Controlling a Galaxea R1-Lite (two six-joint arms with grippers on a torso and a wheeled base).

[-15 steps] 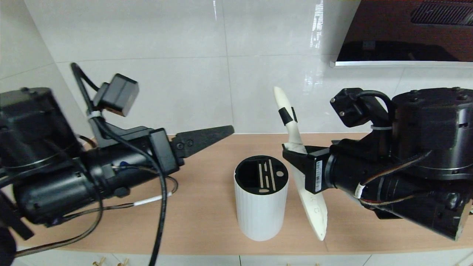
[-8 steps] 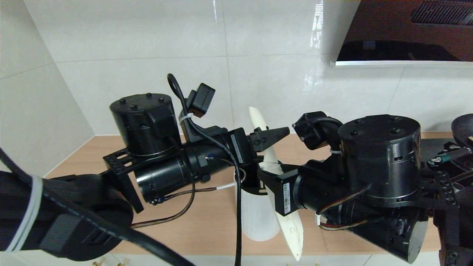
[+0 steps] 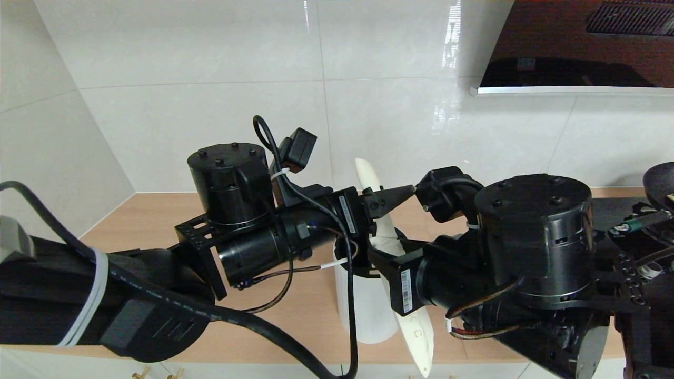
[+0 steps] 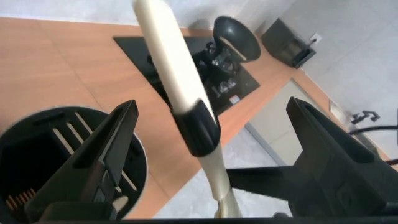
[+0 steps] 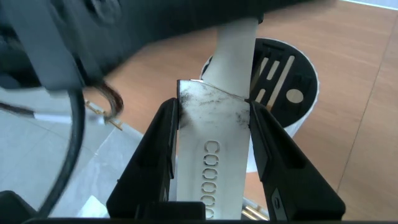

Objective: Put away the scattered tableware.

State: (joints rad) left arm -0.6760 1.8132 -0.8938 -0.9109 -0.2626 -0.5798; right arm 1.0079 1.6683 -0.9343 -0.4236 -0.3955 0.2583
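A cream knife (image 3: 368,176) with a black band on its handle stands nearly upright over the white utensil holder (image 3: 366,316), which has a black slotted top. My right gripper (image 3: 388,252) is shut on the knife's blade (image 5: 214,155), just above the holder (image 5: 287,81). My left gripper (image 3: 389,199) is open at the handle. In the left wrist view the handle (image 4: 171,68) runs between its fingers (image 4: 106,155) without touching them, and the holder (image 4: 37,162) lies below.
The wooden counter (image 3: 147,216) meets a tiled wall at the back. A black stove with a dark pan (image 3: 661,184) sits at the far right, also in the left wrist view (image 4: 236,40). A range hood (image 3: 579,47) hangs at the upper right.
My left arm has swung right, bringing its open gripper around the knife handle. The right arm has shifted left with the knife, closer over the holder.
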